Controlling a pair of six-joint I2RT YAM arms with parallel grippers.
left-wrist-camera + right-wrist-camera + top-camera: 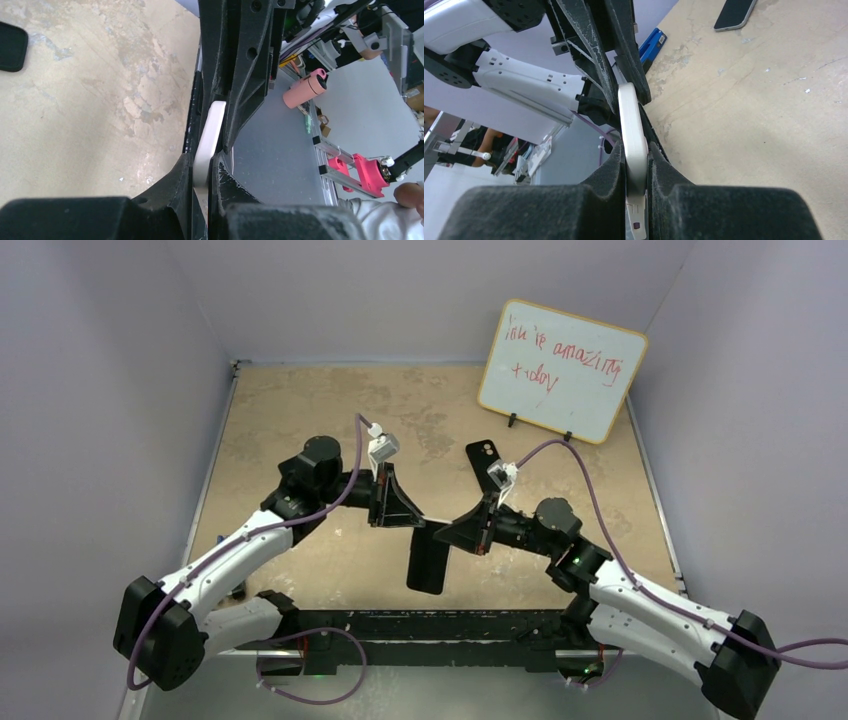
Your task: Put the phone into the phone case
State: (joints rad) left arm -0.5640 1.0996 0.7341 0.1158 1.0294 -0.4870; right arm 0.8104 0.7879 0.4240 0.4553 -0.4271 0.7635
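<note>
The phone is a black slab with a pale rim, held above the table's near middle. My left gripper is shut on its upper end from the left, and its pale edge sits between the left gripper's pads. My right gripper is shut on the same end from the right, and the pale edge shows between the right gripper's pads. The black phone case, with a camera cut-out, lies flat on the table behind the right gripper. It also shows in the left wrist view.
A whiteboard with red writing stands at the back right. A dark flat slab with a light rim lies on the table in the right wrist view. A blue object lies at the table edge. Grey walls enclose the tan table.
</note>
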